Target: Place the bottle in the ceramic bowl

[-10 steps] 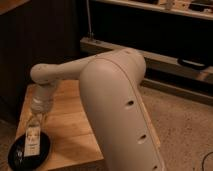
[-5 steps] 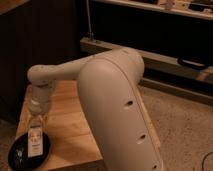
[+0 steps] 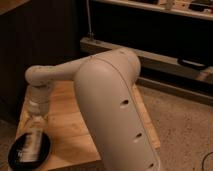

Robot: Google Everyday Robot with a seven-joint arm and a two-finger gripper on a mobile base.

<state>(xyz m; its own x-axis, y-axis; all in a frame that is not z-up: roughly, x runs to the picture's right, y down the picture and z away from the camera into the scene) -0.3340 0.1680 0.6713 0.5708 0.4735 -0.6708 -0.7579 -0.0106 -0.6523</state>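
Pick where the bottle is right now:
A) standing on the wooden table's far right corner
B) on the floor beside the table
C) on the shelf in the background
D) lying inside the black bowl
D: the bottle lies within the rim of the bowl at the table's near left corner, with the gripper directly above its upper end.

You had a light wood slat table [image 3: 65,117] at near left; the gripper [image 3: 35,120] hung over its near-left corner. Dark panelled wall [image 3: 45,35] stood behind the table, far left. Speckled floor [image 3: 185,125] ran on your right. A long low shelf [image 3: 160,57] crossed the far side, with a thin upright pole [image 3: 88,17] at its left end. A dark looped thing [image 3: 192,64] lay on the shelf, far right, too blurred to name.
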